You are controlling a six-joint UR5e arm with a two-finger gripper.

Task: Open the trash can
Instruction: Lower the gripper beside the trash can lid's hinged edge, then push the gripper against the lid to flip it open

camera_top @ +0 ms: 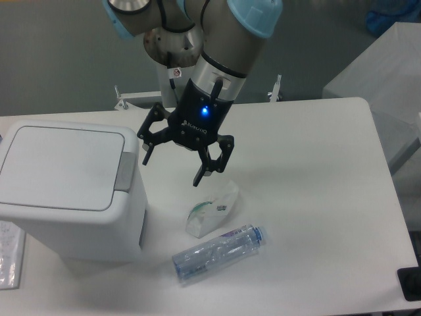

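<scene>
Altogether, the white table (316, 197) carries one trash can (69, 191), one crumpled plastic bottle (218, 253), one small white packet (214, 209) and one clear plastic package, with a single robot arm (217, 33) reaching in from above. The trash can stands at the left side of the table, near its front edge, and is by far the largest thing there: a white boxy bin with rounded corners. Its flat lid (62, 164) lies down, flush with the top rim, and a grey rectangular push tab (126, 172) sits at the lid's right edge. The gripper (173, 163) hangs in the air just to the right of that tab, above the table, its two black fingers spread apart and holding nothing; the left fingertip is near the bin's upper right corner, but whether it touches cannot be told. A blue light glows on the black gripper body, and white lettering beside it is too small to read with certainty. The packet lies just below the gripper, showing a green mark and a small dark printed square, unreadable. The clear bottle lies on its side just in front of the packet, with a blue cap end pointing right and a purple-edged label whose text is too blurred to make out. A clear plastic package peeks out at the far left edge.
</scene>
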